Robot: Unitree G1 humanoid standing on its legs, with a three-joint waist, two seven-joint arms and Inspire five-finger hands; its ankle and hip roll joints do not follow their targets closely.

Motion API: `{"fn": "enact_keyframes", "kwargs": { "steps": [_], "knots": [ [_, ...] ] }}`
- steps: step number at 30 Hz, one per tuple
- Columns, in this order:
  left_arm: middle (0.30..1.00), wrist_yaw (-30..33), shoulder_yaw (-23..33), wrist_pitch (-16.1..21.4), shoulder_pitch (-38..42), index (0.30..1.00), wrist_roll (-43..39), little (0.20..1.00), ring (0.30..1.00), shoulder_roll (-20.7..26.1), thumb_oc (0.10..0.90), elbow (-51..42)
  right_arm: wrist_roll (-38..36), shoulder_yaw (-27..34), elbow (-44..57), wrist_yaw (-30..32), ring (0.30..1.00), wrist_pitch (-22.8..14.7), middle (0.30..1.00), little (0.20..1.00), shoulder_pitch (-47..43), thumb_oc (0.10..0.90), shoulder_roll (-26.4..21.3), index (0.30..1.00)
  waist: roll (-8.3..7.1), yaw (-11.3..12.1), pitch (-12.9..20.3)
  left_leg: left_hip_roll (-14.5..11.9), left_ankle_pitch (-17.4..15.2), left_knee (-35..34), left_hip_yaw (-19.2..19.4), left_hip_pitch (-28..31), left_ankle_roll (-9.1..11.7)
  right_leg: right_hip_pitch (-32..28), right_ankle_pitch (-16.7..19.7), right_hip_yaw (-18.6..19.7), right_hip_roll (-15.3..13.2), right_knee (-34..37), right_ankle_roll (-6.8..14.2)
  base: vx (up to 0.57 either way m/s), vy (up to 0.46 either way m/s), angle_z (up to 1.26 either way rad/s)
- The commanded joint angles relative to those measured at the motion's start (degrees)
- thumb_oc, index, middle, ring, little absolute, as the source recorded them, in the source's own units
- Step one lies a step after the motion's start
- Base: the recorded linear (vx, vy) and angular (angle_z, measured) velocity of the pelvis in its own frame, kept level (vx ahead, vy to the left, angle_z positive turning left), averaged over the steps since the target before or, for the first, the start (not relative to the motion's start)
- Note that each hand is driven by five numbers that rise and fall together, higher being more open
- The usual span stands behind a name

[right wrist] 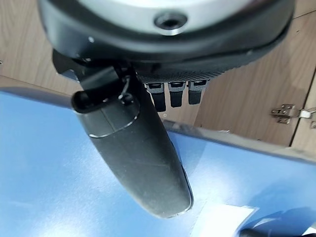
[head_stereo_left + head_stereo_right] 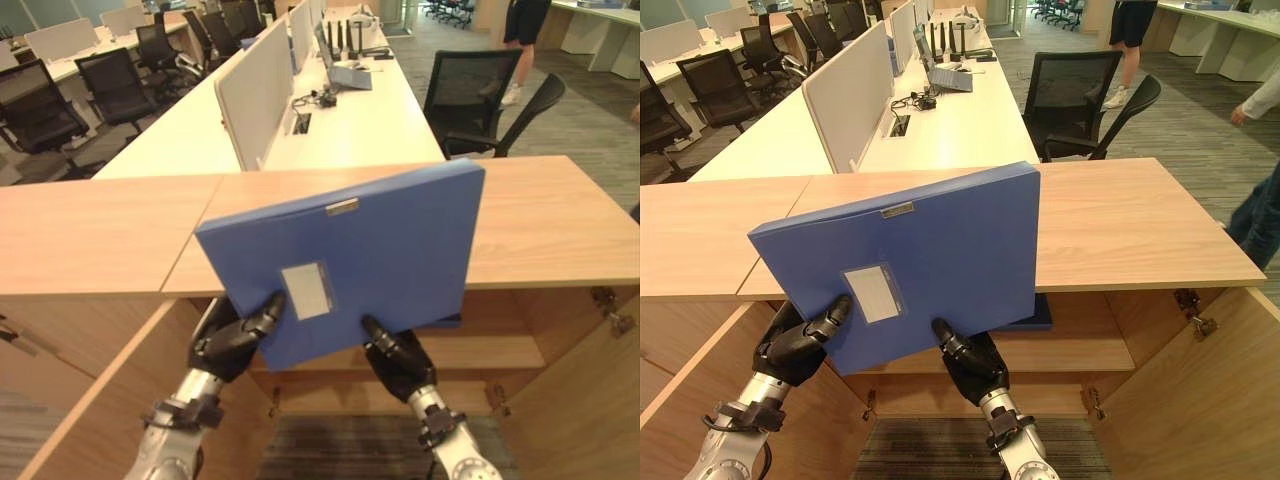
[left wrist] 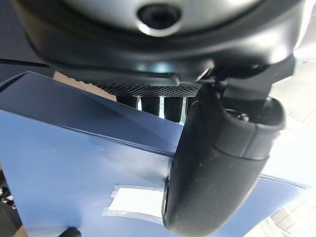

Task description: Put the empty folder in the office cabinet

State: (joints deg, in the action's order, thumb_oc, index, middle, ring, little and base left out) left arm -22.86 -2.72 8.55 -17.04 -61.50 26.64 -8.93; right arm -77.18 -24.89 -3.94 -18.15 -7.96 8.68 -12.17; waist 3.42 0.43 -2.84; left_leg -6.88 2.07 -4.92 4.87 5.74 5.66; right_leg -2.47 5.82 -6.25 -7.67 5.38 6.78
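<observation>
The left hand (image 2: 232, 340), with the right hand (image 2: 398, 358) open beside it, pinches the blue folder (image 2: 350, 255) (tilted) by its bottom edge, before the open cabinet (image 2: 520, 345).

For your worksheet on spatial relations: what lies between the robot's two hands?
The blue folder's lower edge, with its clear label pocket, spans from left hand to right hand in the left eye view.

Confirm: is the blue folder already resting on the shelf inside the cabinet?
No. The blue folder is held up tilted in front of the cabinet top by the left robot hand, with the right robot hand open at the folder's lower edge.
</observation>
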Motion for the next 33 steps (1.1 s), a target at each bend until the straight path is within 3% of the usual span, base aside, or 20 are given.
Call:
{"fn": "enact_keyframes", "kwargs": {
  "steps": [1,12,14,16,33],
  "knots": [
    [0.300,-1.9,0.3,3.4,6.4,0.300,-0.7,0.300,0.300,1.8,0.400,-3.2,-2.3,1.9,13.6,-2.2,0.900,-3.9,0.900,0.900,-6.9,0.800,4.4,0.900,-1.77,0.2,-0.1,-0.8,-2.3,-0.1,-0.1,0.9,0.8,-2.8,-3.9,-0.7,-4.6,-2.4,4.6,0.00,-0.003,0.09],
    [0.300,-1.9,-3.2,1.8,5.6,0.300,-1.2,0.300,0.300,0.0,0.400,-1.6,-3.6,1.4,15.1,-1.1,0.900,-4.7,0.900,0.900,-7.7,0.800,4.8,0.900,-1.87,0.2,-0.2,-0.8,-2.5,-0.1,-0.1,1.0,0.5,-2.9,-4.0,-0.5,-4.6,-2.4,4.6,0.00,0.000,0.01],
    [0.300,-1.7,-3.6,1.9,5.8,0.300,-1.1,0.300,0.300,-0.4,0.400,-1.6,-3.6,1.1,15.1,-1.0,0.728,-4.6,0.728,0.728,-7.9,0.685,4.8,0.728,-1.92,0.2,-0.2,-0.8,-2.5,-0.1,-0.2,1.0,0.5,-2.9,-4.1,-0.6,-4.6,-2.4,4.6,0.00,0.000,0.00],
    [0.300,-1.5,-3.9,2.0,6.1,0.300,-1.1,0.300,0.300,-0.8,0.400,-1.5,-3.7,0.8,15.1,-1.1,0.300,-4.5,0.300,0.300,-7.9,0.400,4.7,0.300,-1.99,0.2,-0.2,-0.7,-2.5,-0.1,-0.2,1.0,0.5,-2.9,-4.1,-0.6,-4.6,-2.5,4.6,0.00,0.000,0.00],
    [0.300,-1.0,-4.5,2.1,7.0,0.300,-0.5,0.300,0.300,-2.2,0.400,-1.1,-3.5,-0.4,14.4,-1.4,0.300,-3.1,0.300,0.300,-7.1,0.400,3.7,0.300,-2.35,0.5,-0.1,-0.8,-2.3,-0.1,-0.9,0.8,0.6,-3.1,-4.4,-1.4,-4.4,-2.6,4.4,0.00,0.000,0.00]
  ]
}}
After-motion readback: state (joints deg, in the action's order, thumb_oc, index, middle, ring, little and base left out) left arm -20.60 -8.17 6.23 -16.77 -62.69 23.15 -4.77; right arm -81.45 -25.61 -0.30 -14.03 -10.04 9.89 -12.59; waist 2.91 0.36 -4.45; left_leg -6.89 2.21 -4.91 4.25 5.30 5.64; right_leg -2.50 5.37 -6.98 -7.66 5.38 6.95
